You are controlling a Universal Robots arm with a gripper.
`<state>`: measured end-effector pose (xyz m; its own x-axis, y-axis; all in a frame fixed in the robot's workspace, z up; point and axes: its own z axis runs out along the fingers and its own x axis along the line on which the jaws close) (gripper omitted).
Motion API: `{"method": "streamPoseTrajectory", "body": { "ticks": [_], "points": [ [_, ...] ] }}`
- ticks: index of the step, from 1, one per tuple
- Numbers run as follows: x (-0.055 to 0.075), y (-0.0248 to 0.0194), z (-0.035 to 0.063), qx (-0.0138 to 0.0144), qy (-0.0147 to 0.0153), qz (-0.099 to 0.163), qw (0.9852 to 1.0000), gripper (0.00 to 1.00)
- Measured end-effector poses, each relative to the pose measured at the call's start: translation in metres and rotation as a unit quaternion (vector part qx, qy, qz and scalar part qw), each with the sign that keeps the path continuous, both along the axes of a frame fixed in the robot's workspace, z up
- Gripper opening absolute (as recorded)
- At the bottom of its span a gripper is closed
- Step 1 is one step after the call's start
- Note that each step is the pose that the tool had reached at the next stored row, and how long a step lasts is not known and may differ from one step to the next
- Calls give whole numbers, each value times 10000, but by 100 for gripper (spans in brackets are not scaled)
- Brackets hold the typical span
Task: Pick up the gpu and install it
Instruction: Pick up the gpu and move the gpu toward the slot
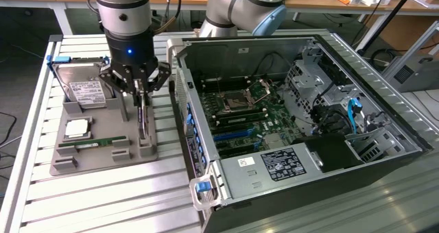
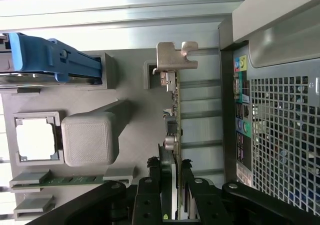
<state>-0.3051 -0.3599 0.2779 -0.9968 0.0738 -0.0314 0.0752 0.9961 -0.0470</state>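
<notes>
Grip is what I judge first: the gripper (image 1: pixel 141 96) has its two fingers (image 2: pixel 152 187) set against either face of the gpu (image 1: pixel 142 121), closed on the card near one end, as far as the wrist view lets me tell. The card stands on edge in a slot of the grey holder tray (image 1: pixel 96 158), with its silvery bracket (image 2: pixel 176 55) at the end away from the fingers, beside a small post of the tray. To my mind the step in hand is the pick itself, and the card is not yet out of its slot. Doing it well means a pull straight along the card's own plane with no twist, because the hold is off-centre and the bracket end could drag or tip. I want the pads on bare board, not on components. The memory stick (image 1: pixel 92 142), the processor (image 1: pixel 77 127) and the hard drive (image 1: pixel 86 86) share the tray, none of them touched. The open computer case (image 1: pixel 309 114) stands to the exterior view's right on the slatted table (image 1: pixel 103 202).
</notes>
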Motion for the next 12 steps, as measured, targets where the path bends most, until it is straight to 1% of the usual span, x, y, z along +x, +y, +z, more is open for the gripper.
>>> {"method": "streamPoseTrajectory", "body": {
  "ticks": [12],
  "points": [
    [0,0,39,0,0,0,10000,27]
  ]
}}
